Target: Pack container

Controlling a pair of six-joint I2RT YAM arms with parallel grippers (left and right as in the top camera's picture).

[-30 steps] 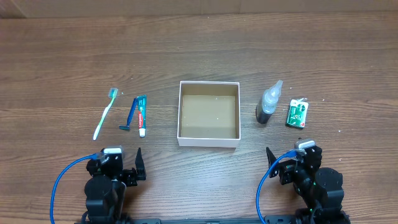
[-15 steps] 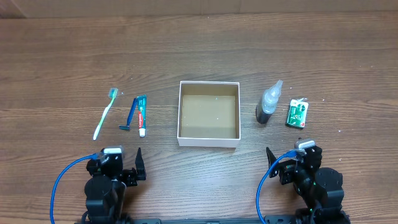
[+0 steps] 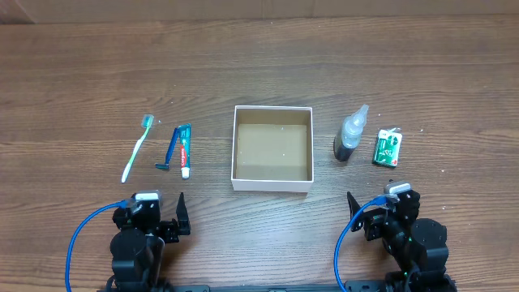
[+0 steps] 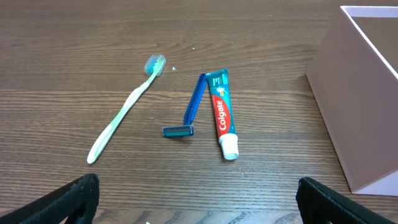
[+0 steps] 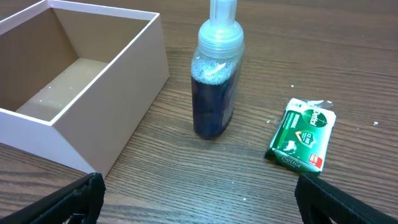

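The container (image 3: 272, 183) is a square white-walled box with a brown, empty inside at the table's middle; it also shows in the left wrist view (image 4: 360, 124) and the right wrist view (image 5: 106, 134). Left of it lie a green toothbrush (image 3: 136, 149) (image 4: 124, 115), a blue razor (image 3: 169, 151) (image 4: 191, 112) and a toothpaste tube (image 3: 184, 151) (image 4: 222, 112). Right of it stand a clear bottle of dark liquid (image 3: 350, 135) (image 5: 216, 74) and a green soap packet (image 3: 388, 149) (image 5: 302, 134). My left gripper (image 3: 180, 216) (image 4: 198, 202) and right gripper (image 3: 353, 212) (image 5: 196, 202) are open and empty near the front edge.
The wooden table (image 3: 259, 73) stretches bare behind the objects. Blue cables (image 3: 77, 235) loop beside each arm base at the front.
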